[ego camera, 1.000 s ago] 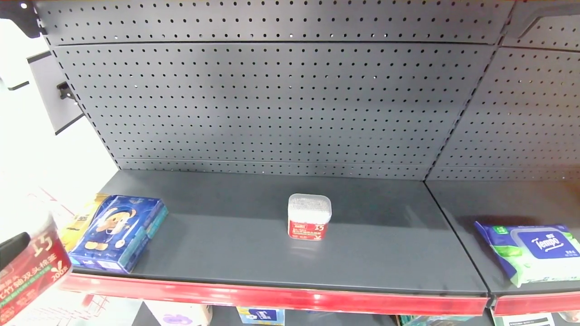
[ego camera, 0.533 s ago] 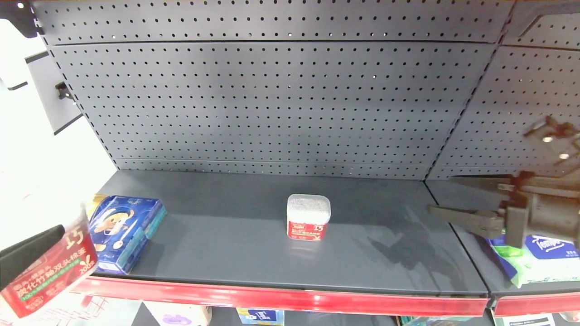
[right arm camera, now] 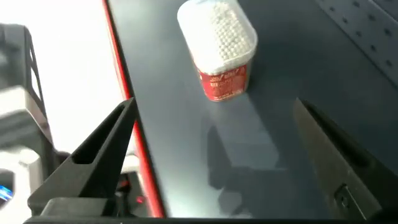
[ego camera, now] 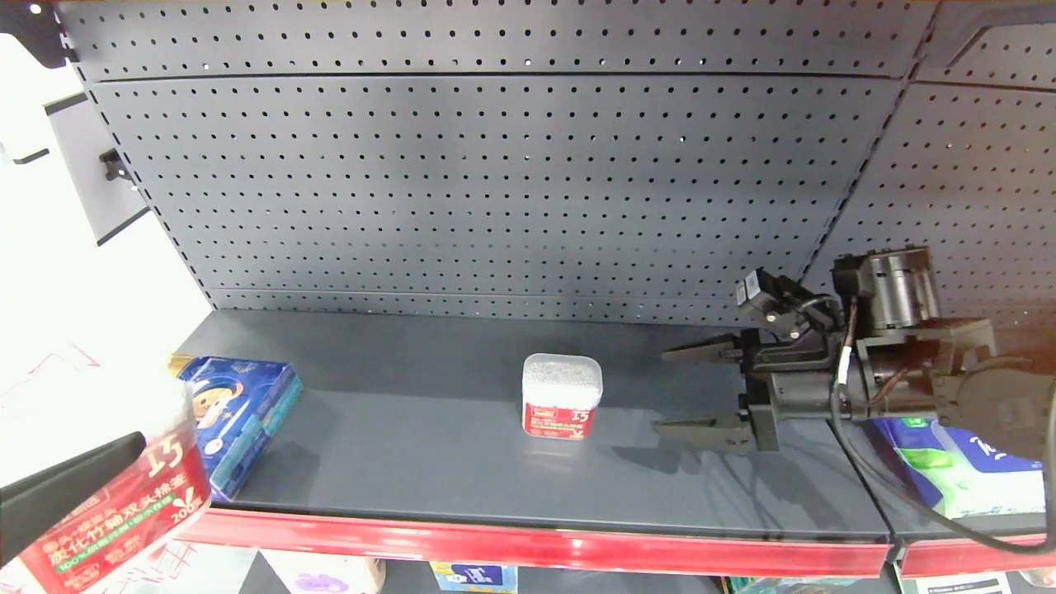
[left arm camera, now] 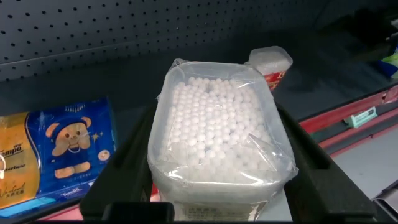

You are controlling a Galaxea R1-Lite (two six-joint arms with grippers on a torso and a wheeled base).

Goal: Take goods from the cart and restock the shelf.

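Down at the far left, the left gripper has a cotton swab box clamped between its dark fingers, one on each long side. The box has a clear lid over white swab tips and a red label, and it is held out in front of the shelf's red front strip, not on the board.

Next along, a blue tissue pack with a bear on it lies flat at the left end of the shelf, and a gold pack lies just beside it.

Mid-shelf, a second swab tub stands upright, well apart from everything else, with the grey pegboard behind it.

Further right, the right gripper hangs above the board with its jaws spread wide and nothing between them. It is aimed toward that tub but clear of it.

At the far right, a wet wipes pack lies in the neighbouring bay, partly behind the right arm.
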